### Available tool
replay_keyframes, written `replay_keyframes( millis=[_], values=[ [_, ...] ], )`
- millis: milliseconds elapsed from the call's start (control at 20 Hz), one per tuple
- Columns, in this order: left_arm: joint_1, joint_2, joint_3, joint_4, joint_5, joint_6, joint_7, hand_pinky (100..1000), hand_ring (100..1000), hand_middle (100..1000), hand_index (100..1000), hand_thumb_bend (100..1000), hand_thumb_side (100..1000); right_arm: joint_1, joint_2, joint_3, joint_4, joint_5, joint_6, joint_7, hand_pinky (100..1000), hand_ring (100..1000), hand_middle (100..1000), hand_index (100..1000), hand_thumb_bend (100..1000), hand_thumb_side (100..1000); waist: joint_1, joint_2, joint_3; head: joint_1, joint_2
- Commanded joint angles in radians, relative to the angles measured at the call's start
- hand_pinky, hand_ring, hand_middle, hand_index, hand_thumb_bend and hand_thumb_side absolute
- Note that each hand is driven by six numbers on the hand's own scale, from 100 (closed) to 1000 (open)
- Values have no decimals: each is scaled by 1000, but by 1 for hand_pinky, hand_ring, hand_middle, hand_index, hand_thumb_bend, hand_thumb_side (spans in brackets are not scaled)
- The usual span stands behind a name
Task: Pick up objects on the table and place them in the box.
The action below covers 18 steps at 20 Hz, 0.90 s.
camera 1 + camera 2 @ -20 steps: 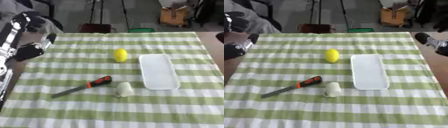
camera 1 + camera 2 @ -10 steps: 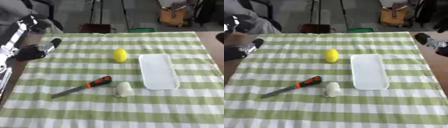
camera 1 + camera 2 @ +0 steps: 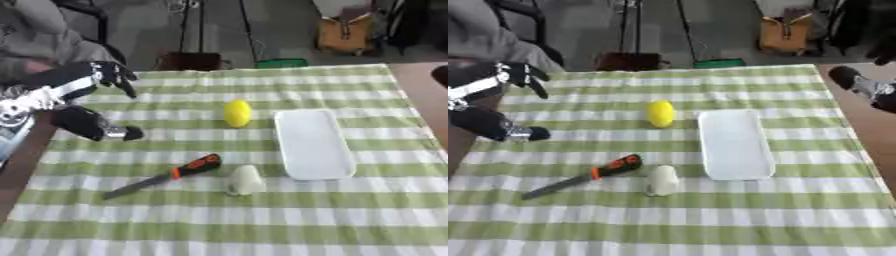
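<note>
A green-and-white checked tablecloth (image 3: pixel 262 220) covers the table. On it, just right of centre, lies a shallow white box (image 3: pixel 312 143), long side running toward 12 o'clock. The left hand (image 3: pixel 92 102) hovers over the cloth's 9 o'clock edge, fingers spread and holding nothing. The right hand (image 3: pixel 866 88) is cut off at 2 o'clock; I cannot tell its fingers. At 7 o'clock from the box lies an orange-and-black-handled knife (image 3: pixel 162 176); a yellow lemon (image 3: pixel 236 113) sits just left of the box, and a blurry, pale tipped cup (image 3: pixel 244 180) near its lower-left corner.

light: even, bright | shadows: faint | focus: soft, blurred throughout
</note>
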Motion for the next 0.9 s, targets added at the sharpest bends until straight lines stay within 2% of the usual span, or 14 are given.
replay_keyframes(
  millis=[50,250,600,850,900],
  values=[
    [-43,22,-47,51,-49,5,-40,848,832,852,698,712,569,-9,-38,-3,-16,1,-2,5,537,578,671,851,686,519,-1,-17,-1,-2,5],
    [-84,-35,-97,140,-123,4,-40,849,835,850,694,727,574,-10,-38,-2,-15,0,-3,6,537,578,671,850,686,520,-1,-18,-3,-2,6],
    [-147,-132,-166,277,-224,-30,-15,864,851,851,692,755,522,-10,-35,0,-15,0,-3,8,537,578,671,850,686,520,-3,-22,-8,0,6],
    [-170,-176,-189,330,-248,-64,-4,865,851,851,688,744,507,-10,-34,0,-16,-1,-3,8,537,578,671,851,685,520,-5,-24,-9,-1,8],
    [-172,-181,-191,335,-250,-69,-3,871,854,853,697,728,480,-10,-34,0,-16,-2,-3,8,537,578,671,851,685,520,-5,-24,-10,-1,8]
  ],
)
